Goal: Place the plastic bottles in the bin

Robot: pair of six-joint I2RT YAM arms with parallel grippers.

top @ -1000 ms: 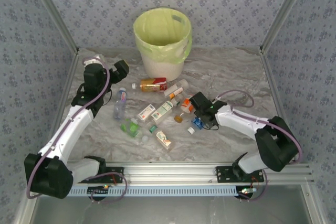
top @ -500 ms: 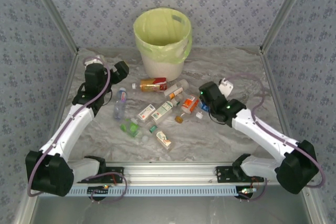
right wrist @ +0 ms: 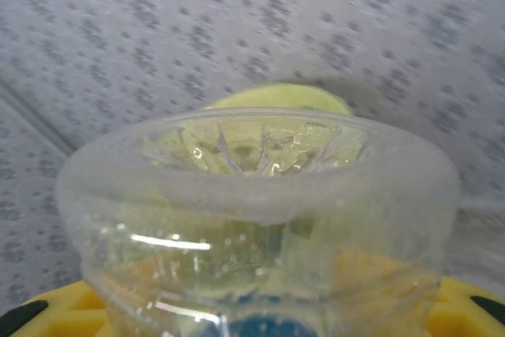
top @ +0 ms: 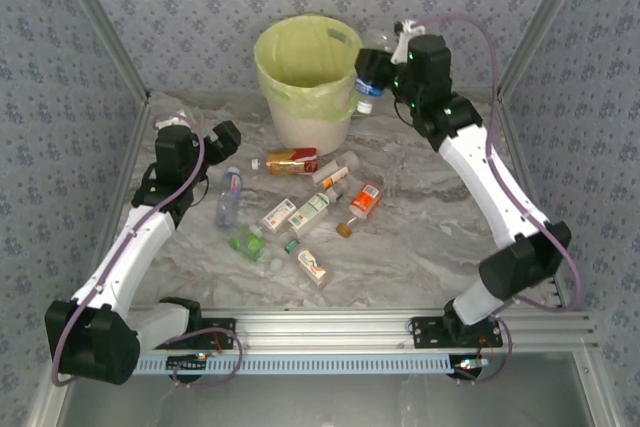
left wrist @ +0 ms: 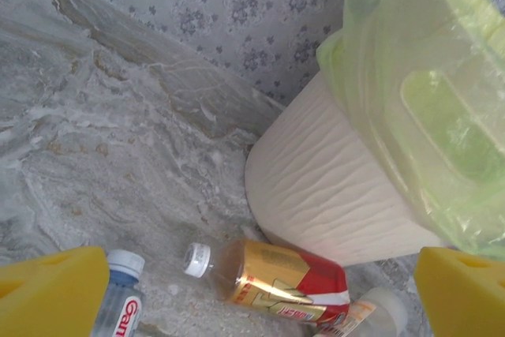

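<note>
— Beside the bin [top: 312, 132], up at its right rim, what do we have in our right gripper [top: 382, 74]?

— A clear bottle [top: 368, 83] with a blue band. The jaws are about half open around it, and it hangs about level with the rim. We cannot tell whether it is over the opening. From the right wrist we look straight at its base [right wrist: 260, 187], which is see-through with a moulded star. Yellow fingers [right wrist: 51, 309] sit under it, with a bit of blue low down.

— And the bin itself?

— It is round and white with a faintly rippled wall [left wrist: 331, 195]. A translucent yellow-green bag lines it and folds over the rim.

— Our left gripper [top: 222, 134]?

— It is left of the bin and low. Its yellow fingers [left wrist: 51, 293] are spread wide with nothing between them.

— Where are the other bottles?

— They lie scattered on the table [top: 430, 237] in front of the bin. Nearest its foot is a red-and-gold bottle [top: 292, 160] on its side, with a white cap. Right of that lies a clear one [top: 337, 169]. Further from the bin we see an orange bottle [top: 365, 199], a green bottle [top: 246, 241], three white-labelled ones and a tall clear one [top: 229, 195] off to the left.

— Can we read anything?

— We can read only red letters starting "Ga" on the tall one's label [left wrist: 118, 309]. The frame edge cuts off the rest. The red-and-gold label [left wrist: 280, 278] carries print we cannot make out, and the others are too small.
</note>
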